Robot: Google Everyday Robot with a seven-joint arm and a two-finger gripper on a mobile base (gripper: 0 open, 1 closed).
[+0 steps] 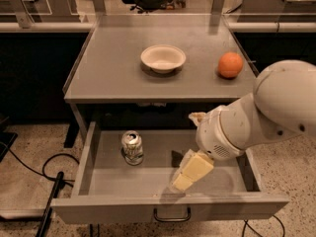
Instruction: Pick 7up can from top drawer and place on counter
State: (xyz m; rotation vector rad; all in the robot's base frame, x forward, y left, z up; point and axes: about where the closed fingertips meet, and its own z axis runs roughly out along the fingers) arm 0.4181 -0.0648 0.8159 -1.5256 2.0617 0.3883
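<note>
The 7up can [132, 147] stands upright in the open top drawer [98, 181], toward its left side, silver top with pull tab up. My gripper [185, 176] hangs over the drawer's front middle, to the right of the can and apart from it. Its pale yellow fingers point down and left toward the drawer floor. The white arm reaches in from the right. The counter [113, 78] lies above the drawer.
A white bowl [163, 58] sits mid-counter and an orange fruit [230, 64] sits at the counter's right edge. The drawer's dark loop handle [171, 215] is on its front panel. Cables [49, 172] lie on the floor at left.
</note>
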